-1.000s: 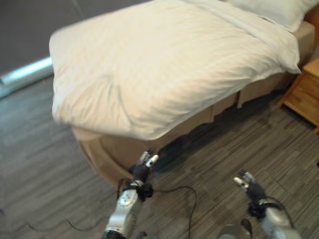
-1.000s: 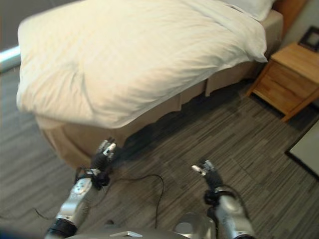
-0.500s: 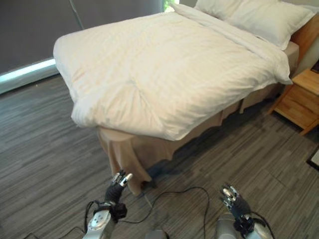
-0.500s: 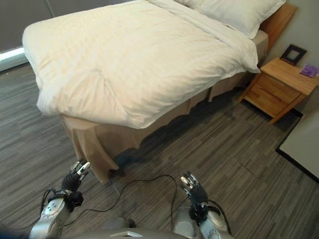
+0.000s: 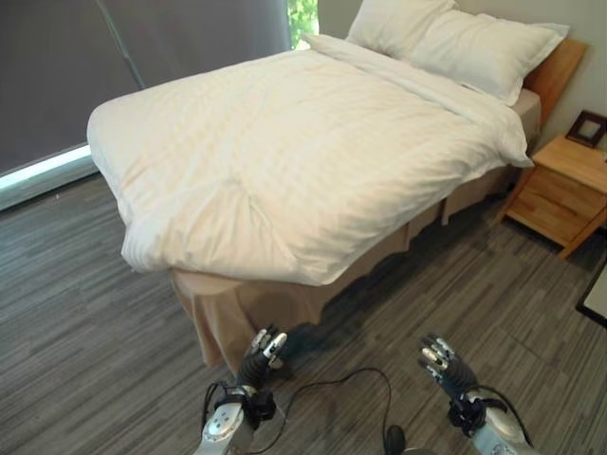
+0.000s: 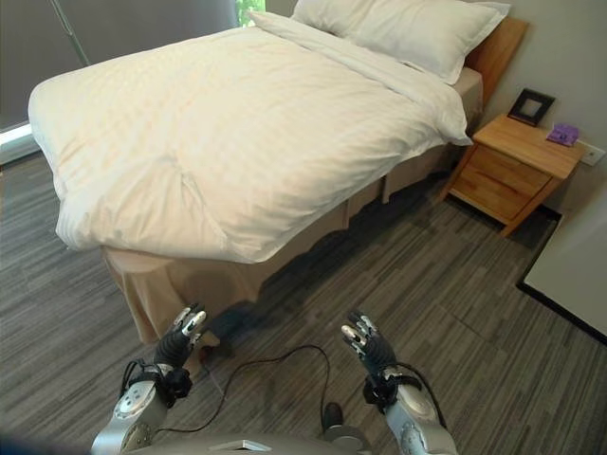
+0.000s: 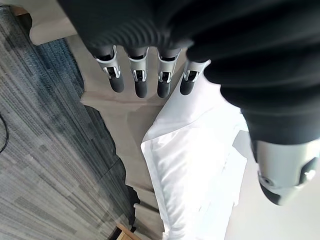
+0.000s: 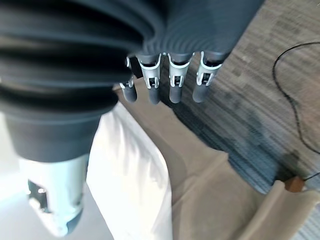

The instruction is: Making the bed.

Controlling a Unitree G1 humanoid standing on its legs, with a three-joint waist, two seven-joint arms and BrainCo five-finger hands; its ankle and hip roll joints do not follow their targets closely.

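Observation:
A bed with a cream-white duvet (image 5: 285,161) spread over it stands ahead, its near corner hanging over a tan bed skirt (image 5: 247,303). Two white pillows (image 5: 455,43) lie at the head by a wooden headboard (image 5: 560,71). My left hand (image 5: 261,351) hovers low over the floor just in front of the bed's near corner, fingers straight, holding nothing. My right hand (image 5: 441,362) hangs over the floor further right, apart from the bed, also open and empty. Both wrist views show straight fingers (image 7: 137,80) (image 8: 172,82) with the duvet's edge (image 7: 195,170) and skirt beyond.
A wooden nightstand (image 6: 512,166) with a picture frame (image 6: 531,104) and a small purple thing (image 6: 563,134) stands right of the bed. Grey striped carpet (image 5: 85,332) surrounds the bed. A dark curtain (image 5: 123,57) hangs at the back left. A white-and-black edge (image 6: 569,275) lies at right.
The camera view has tilted up and shifted, showing more of the pillows and nightstand. Both hands stay low and open in front of the bed's corner; the duvet lies as before.

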